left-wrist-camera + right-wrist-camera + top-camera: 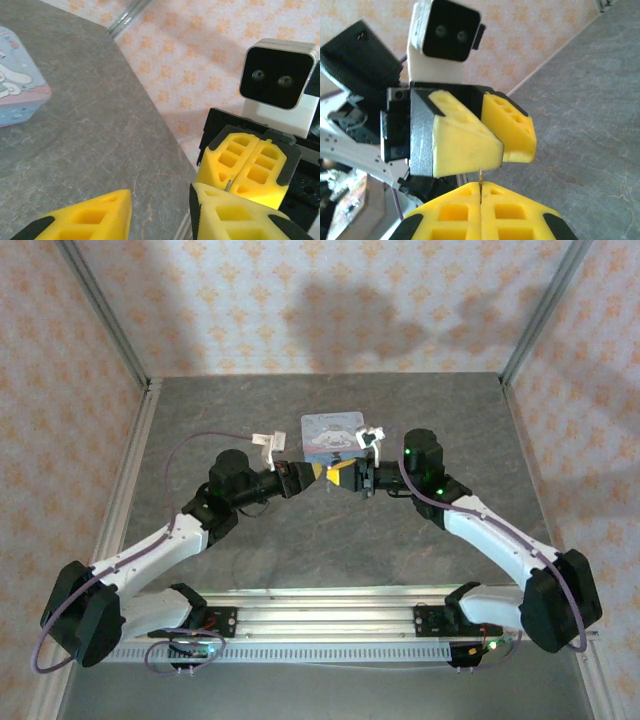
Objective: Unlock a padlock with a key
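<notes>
Both grippers meet tip to tip in mid-air above the table, just in front of the tin. My right gripper (480, 187) is shut on the key (480, 173), a thin metal sliver poking out between its yellow pads. From the left wrist, the key (228, 186) shows at the seam of the right gripper (231, 181). My left gripper (160, 200) is open; through the gap between its fingers I see bare table. One left finger (470, 145) sits right over the key's tip. The padlock is hidden. From above, the left gripper (312, 473) and right gripper (340, 476) almost touch.
A pale blue-and-pink cartoon tin (333, 433) stands just behind the grippers, also at the left of the left wrist view as the tin (20, 90). The grey table (320, 540) is walled by patterned panels with metal corner posts (540, 310). A rail (320, 625) runs along the near edge.
</notes>
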Action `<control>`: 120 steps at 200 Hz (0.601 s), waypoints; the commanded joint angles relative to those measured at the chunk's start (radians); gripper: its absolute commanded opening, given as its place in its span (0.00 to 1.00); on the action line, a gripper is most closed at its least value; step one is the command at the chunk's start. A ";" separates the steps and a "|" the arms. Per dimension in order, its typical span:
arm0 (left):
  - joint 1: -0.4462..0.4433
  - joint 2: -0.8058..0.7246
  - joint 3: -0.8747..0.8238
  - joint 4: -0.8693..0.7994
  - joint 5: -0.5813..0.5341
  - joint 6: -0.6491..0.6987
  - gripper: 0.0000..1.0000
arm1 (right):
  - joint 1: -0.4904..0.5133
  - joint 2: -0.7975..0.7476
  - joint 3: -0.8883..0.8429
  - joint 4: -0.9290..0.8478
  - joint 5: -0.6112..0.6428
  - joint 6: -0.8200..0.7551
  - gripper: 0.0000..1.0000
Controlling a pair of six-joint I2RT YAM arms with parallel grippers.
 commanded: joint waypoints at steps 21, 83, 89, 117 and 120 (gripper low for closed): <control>0.009 -0.051 0.068 -0.039 0.117 0.132 0.36 | 0.007 0.007 0.068 -0.132 -0.128 -0.178 0.00; 0.007 -0.021 0.154 -0.152 0.235 0.217 0.25 | 0.030 0.029 0.125 -0.229 -0.163 -0.223 0.00; 0.007 -0.021 0.153 -0.153 0.235 0.220 0.26 | 0.030 0.029 0.128 -0.230 -0.164 -0.224 0.00; 0.007 -0.025 0.142 -0.158 0.239 0.225 0.29 | 0.030 0.031 0.139 -0.227 -0.173 -0.216 0.00; 0.007 -0.025 0.140 -0.160 0.241 0.226 0.29 | 0.030 0.031 0.141 -0.227 -0.174 -0.215 0.00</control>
